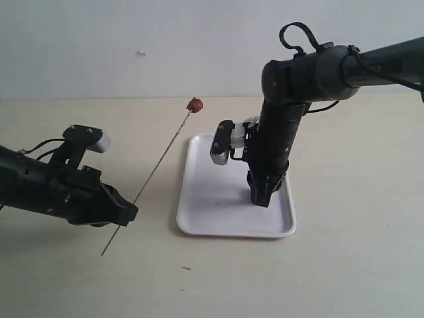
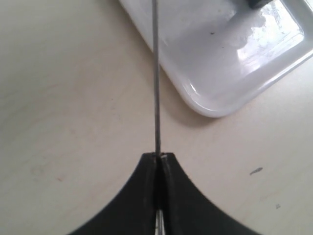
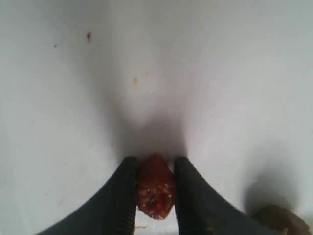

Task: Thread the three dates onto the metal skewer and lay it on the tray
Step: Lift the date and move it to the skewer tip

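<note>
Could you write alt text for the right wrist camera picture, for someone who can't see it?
A wrinkled red date is pinched between the two black fingers of the end effector, against a white tray. A blurry brown lump lies nearby.

We see the thin metal skewer (image 1: pixel 156 170) tilted, with a red date (image 1: pixel 195 105) speared at its upper tip. On the white tray (image 1: pixel 212 202) a second date (image 3: pixel 155 188), glossy red, sits pinched. A browner date (image 3: pixel 276 219) lies blurred nearby.
</note>
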Controlling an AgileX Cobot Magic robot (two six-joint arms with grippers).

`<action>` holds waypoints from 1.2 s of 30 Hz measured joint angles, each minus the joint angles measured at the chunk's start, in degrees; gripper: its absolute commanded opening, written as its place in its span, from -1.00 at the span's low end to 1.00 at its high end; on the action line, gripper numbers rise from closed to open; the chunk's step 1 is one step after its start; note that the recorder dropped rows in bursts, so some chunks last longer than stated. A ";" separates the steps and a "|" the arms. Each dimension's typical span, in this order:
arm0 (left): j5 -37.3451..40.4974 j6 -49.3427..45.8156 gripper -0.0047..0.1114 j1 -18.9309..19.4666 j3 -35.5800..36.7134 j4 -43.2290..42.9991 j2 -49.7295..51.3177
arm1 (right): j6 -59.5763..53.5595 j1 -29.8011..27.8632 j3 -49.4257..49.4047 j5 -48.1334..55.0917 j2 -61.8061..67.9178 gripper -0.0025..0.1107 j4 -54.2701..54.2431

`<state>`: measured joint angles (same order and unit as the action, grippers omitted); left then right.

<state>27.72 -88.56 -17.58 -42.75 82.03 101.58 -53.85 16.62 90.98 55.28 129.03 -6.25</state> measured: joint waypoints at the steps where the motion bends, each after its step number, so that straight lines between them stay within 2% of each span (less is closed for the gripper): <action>1: 0.00 -0.63 -0.92 0.00 0.00 0.00 0.00 | 0.03 0.00 0.00 0.27 0.00 -0.50 0.00; 8: -1.39 -8.13 -0.92 0.00 0.00 -0.22 0.00 | 4.20 0.00 6.41 12.60 1.42 -0.50 0.83; 13: -4.55 -12.12 -0.92 0.00 0.00 -0.58 0.00 | 8.79 -0.91 14.21 13.70 1.15 -0.50 -1.31; 17: -6.67 -14.22 -0.92 0.00 0.00 -0.58 0.00 | 9.98 -3.59 16.77 14.12 -0.15 -0.50 -4.96; 23: -7.15 -19.41 -0.92 0.00 0.00 -0.70 0.00 | 10.21 -10.67 17.85 14.46 -1.31 -0.50 -18.27; 28: -3.76 -26.37 -0.92 0.00 0.00 -0.80 0.77 | 10.32 -15.95 17.85 14.57 -1.42 -0.50 -29.59; 32: -0.95 -30.53 -0.92 0.00 0.00 -0.80 1.66 | 10.90 -17.28 17.85 14.57 -1.42 -0.50 -33.98; 36: -2.79 -31.22 -0.92 0.00 0.00 -0.80 1.85 | 12.99 -17.31 17.85 14.57 -1.42 -0.50 -39.43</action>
<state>24.93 -119.77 -17.58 -42.75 81.23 103.43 -40.86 -0.69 108.83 69.85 127.61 -45.68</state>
